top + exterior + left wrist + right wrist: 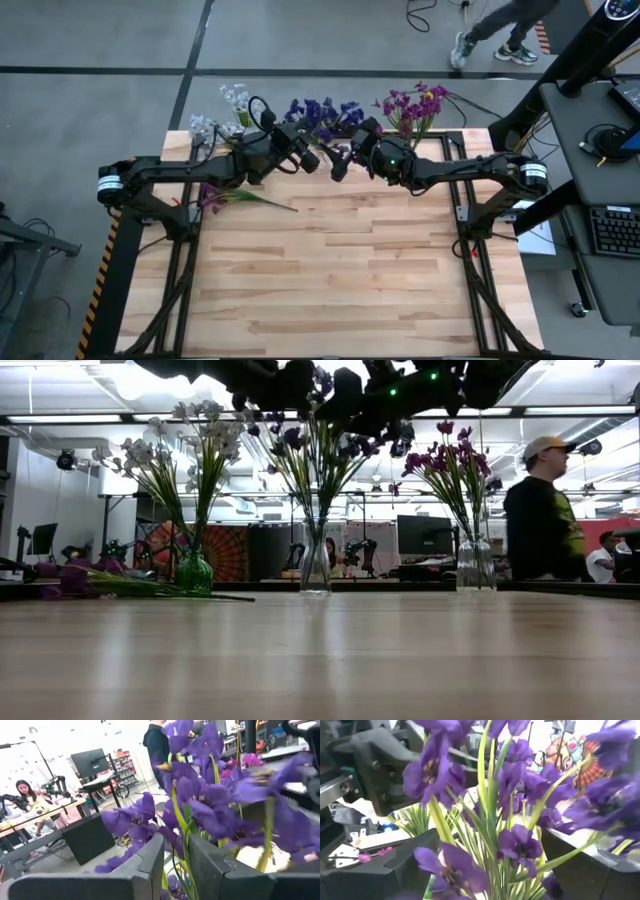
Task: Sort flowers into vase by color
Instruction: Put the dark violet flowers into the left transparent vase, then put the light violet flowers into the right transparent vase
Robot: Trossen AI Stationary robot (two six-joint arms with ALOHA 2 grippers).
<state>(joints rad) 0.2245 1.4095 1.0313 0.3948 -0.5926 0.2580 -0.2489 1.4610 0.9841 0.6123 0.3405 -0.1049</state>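
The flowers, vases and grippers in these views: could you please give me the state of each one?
Green vase: upright, holding whitish sprigs.
Middle vase: upright, clear, holding dark blue-violet flowers.
Right clear vase: upright, holding magenta flowers.
Loose purple sprig: lying flat on the table, unsorted.
Left gripper: fingers narrowed around a green stem among the violet blossoms.
Right gripper: open, fingers either side of the violet bunch.

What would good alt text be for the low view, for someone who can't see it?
Three glass vases stand in a row across the far side of a wooden table: pale flowers in a green vase, dark blue-violet flowers in the middle, magenta flowers opposite. Both robot arms hang above the middle bunch; one loose sprig lies beside the green vase.
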